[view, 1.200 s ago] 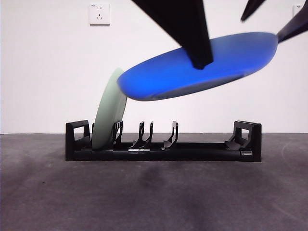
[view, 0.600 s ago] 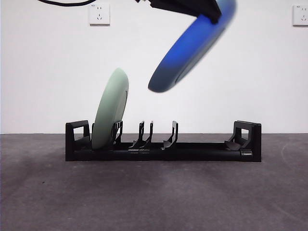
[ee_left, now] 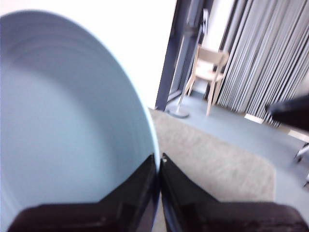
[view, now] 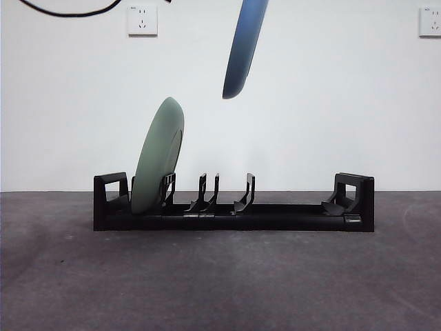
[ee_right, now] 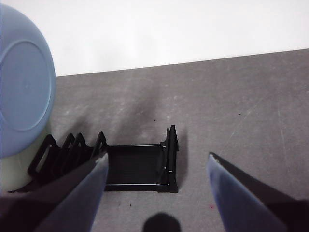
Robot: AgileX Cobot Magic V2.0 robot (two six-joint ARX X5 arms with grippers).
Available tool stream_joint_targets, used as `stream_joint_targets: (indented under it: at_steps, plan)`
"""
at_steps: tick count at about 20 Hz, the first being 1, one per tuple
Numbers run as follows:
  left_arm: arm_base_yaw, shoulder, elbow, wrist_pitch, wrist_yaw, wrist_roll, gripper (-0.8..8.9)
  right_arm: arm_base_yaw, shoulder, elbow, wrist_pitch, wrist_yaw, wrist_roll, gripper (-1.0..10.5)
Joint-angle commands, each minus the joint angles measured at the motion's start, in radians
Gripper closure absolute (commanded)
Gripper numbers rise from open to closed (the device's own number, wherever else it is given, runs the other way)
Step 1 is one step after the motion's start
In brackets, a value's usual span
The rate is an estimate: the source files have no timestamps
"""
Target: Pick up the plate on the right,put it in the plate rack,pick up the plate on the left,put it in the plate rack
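Observation:
A blue plate [view: 245,45] hangs almost upright high above the middle of the plate rack [view: 234,215]. My left gripper [ee_left: 158,157] is shut on that plate's rim [ee_left: 63,130], which fills much of the left wrist view. A pale green plate [view: 158,165] stands leaning in the rack's left slots. My right gripper [ee_right: 157,155] is open and holds nothing, hovering above the rack's right end [ee_right: 137,169]. From there I see the blue plate [ee_right: 24,87] off to the side, over the green plate [ee_right: 10,169]. Neither gripper shows in the front view.
The rack has free divider prongs [view: 244,193] in its middle and right part. Dark grey tabletop [view: 220,276] lies bare in front of the rack. A white wall with sockets [view: 142,19] stands behind. A black cable [view: 69,10] droops at the top left.
The blue plate has swung from nearly flat to nearly upright and risen. The dark arm that held it has left the front view, as have the black tips at the top right.

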Motion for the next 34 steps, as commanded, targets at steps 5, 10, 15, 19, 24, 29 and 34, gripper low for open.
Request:
stream_joint_targets:
  at_steps: [5, 10, 15, 19, 24, 29, 34]
  plan:
    - [0.090, 0.105, -0.006, 0.178, 0.091, -0.245, 8.23, 0.000, 0.029, 0.002, 0.015, 0.003, -0.007, 6.0]
    - [0.113, 0.175, -0.006, 0.211, 0.116, -0.270, 8.23, 0.000, 0.060, 0.002, 0.018, 0.002, -0.007, 6.0]
    - [0.114, 0.213, -0.006, 0.216, 0.114, -0.268, 8.23, 0.000, 0.089, 0.002, 0.019, 0.002, -0.007, 6.0]
    - [0.114, 0.245, -0.006, 0.217, 0.109, -0.267, 8.23, 0.000, 0.112, 0.002, 0.025, 0.002, -0.007, 6.0]
    - [0.119, 0.281, -0.006, 0.216, 0.101, -0.264, 8.23, 0.000, 0.131, 0.002, 0.042, -0.003, -0.007, 6.0]
    - [0.119, 0.315, -0.006, 0.211, 0.077, -0.262, 8.23, 0.000, 0.138, 0.002, 0.061, -0.004, -0.007, 6.0]
    - [0.116, 0.324, -0.006, 0.175, 0.025, -0.213, 8.22, 0.000, 0.141, 0.002, 0.071, -0.004, -0.007, 6.0]
